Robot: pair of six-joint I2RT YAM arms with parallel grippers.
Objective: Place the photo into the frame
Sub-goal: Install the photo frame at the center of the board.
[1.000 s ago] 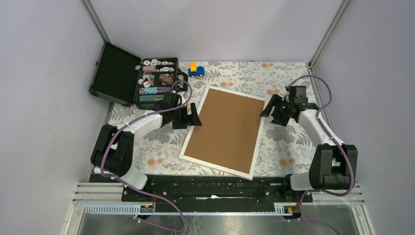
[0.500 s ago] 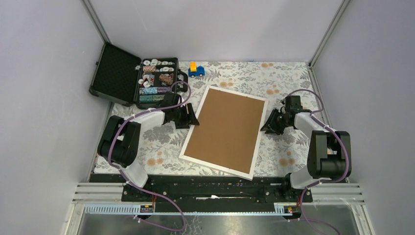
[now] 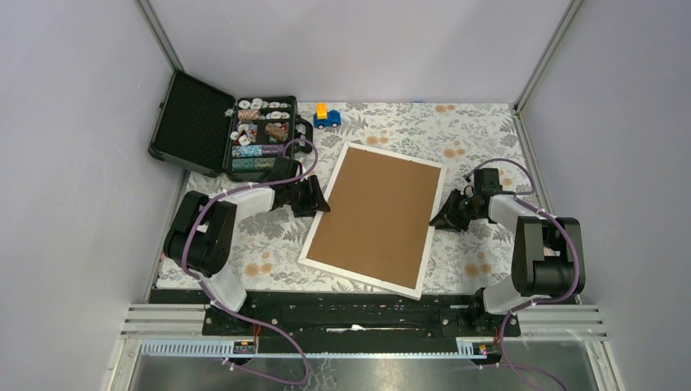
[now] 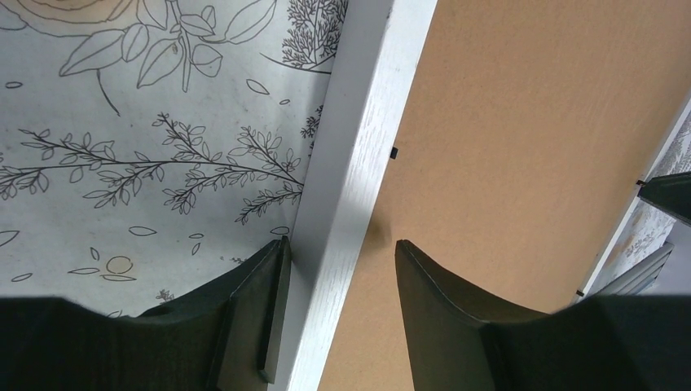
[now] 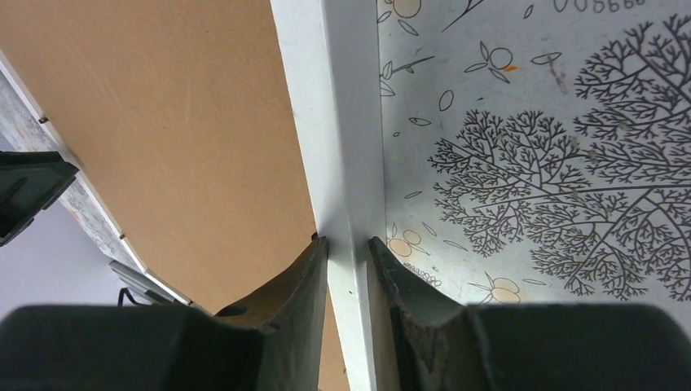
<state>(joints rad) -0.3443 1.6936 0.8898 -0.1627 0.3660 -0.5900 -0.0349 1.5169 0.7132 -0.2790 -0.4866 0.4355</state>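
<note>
Table under a floral cloth (image 3: 489, 130). The frame (image 3: 376, 213) lies flat at mid-table, brown back up, skewed so its far end leans right; white moulding shows all round. Left gripper (image 3: 320, 199) sits at the frame's left long edge, jaws spread astride the moulding: the outer finger touches the outside edge, the inner finger hangs over the brown back with a gap to the moulding. Right gripper (image 3: 440, 216) is at the opposite long edge, jaws pinching the moulding on both sides. Far left, an open black case (image 3: 191, 122) holds small items in compartments, too small to identify; the left arm runs between the case and the frame, close to the case's near corner. A blue and yellow toy car (image 3: 327, 116) stands beyond the frame's far end, just off its left corner. Small black tabs (image 4: 393, 152) dot the back's rim. Whether the photo lies beneath the brown back cannot be told. Both wrist views cut the frame off and show a strip of each long edge.
</note>
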